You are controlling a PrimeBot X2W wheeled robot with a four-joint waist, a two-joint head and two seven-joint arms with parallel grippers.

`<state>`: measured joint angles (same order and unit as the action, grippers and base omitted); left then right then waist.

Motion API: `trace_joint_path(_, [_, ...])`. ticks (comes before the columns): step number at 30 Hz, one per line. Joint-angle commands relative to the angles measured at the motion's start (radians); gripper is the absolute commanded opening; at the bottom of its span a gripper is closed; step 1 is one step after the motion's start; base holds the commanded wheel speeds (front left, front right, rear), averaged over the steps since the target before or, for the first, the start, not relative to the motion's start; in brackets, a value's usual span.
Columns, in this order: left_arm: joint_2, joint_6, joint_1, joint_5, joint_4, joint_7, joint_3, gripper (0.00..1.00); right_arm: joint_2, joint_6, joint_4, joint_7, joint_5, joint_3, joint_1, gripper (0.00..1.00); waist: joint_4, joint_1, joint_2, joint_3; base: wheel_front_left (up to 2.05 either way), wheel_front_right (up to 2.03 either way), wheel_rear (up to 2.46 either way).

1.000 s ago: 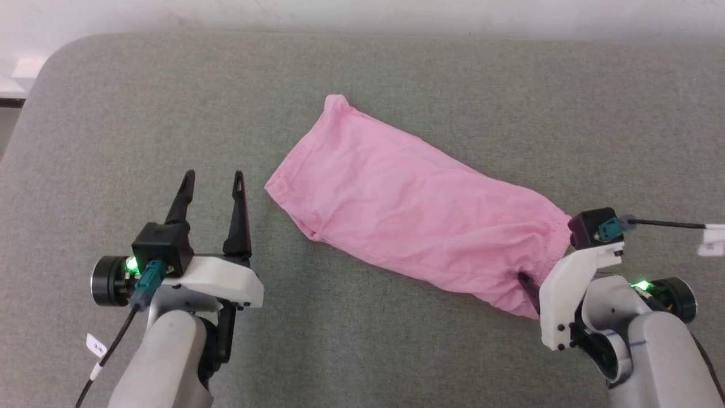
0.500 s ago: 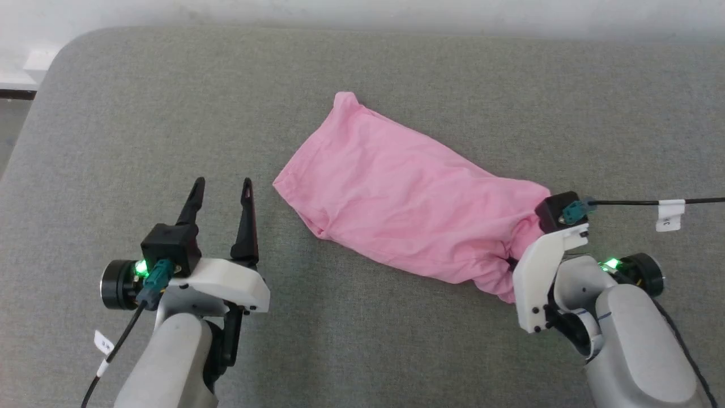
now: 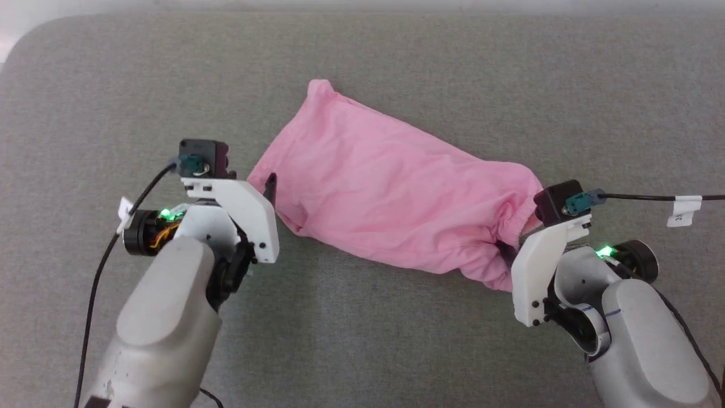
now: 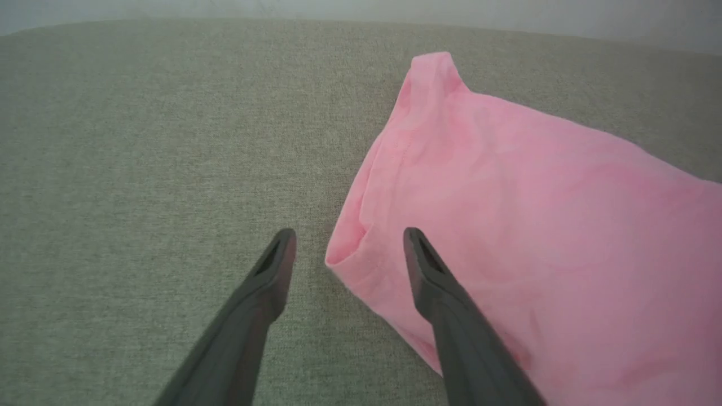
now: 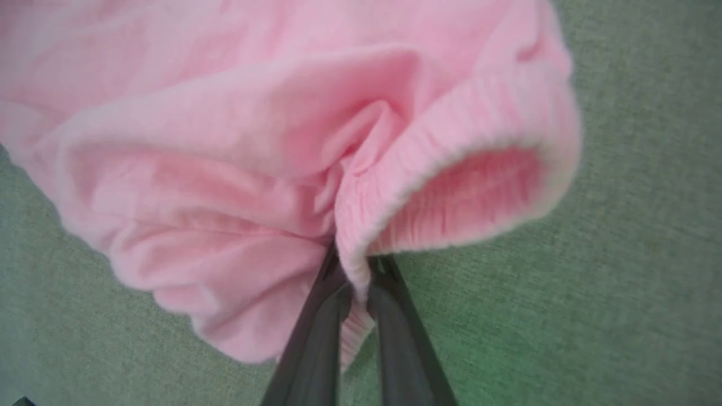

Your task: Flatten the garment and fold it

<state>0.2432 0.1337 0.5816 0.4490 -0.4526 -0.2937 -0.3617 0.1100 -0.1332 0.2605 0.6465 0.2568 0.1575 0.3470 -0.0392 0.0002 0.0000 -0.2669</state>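
Observation:
The light pink garment (image 3: pixel 391 192) lies slantwise on the grey cushion (image 3: pixel 113 90), its narrow end far left and its gathered hem band (image 5: pixel 451 152) near right. My right gripper (image 5: pixel 354 270) is shut on that band, pinching a fold of it, and the cloth bunches around the fingers. In the head view, the right gripper (image 3: pixel 505 249) sits at the garment's lower right end, mostly hidden by its white mount. My left gripper (image 4: pixel 347 242) is open, straddling the garment's near left corner (image 4: pixel 344 256), its right finger above the cloth. One left fingertip (image 3: pixel 271 182) shows beside that corner.
The grey cushion stretches wide on all sides of the garment; its far edge (image 3: pixel 362 11) meets a pale wall. A black cable with a white tag (image 3: pixel 683 211) runs off right from the right wrist. Another cable (image 3: pixel 96 272) hangs from the left wrist.
My right gripper has shut on the hem band and bunched it. The left arm has moved forward and right, up to the garment's left corner, still open. The head camera has shifted too.

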Motion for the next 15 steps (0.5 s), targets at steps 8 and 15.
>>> trace_joint_path(8, [0.006, 0.01, 0.082, 0.041, -0.128, -0.303, -0.033, 0.43, 0.031, 0.002, -0.043, -0.017, 0.021, 0.024, 0.015, 0.0, 0.052, -0.0002, 0.0, -0.058, 0.0, 0.0, 0.0])
trace_joint_path(15, [-0.003, 0.007, 0.045, 0.112, -0.116, -0.382, -0.005, 0.0, 0.053, 0.002, -0.045, -0.023, 0.034, 0.021, 0.011, 0.0, 0.037, -0.0002, 0.0, -0.052, 0.0, 0.0, 0.0])
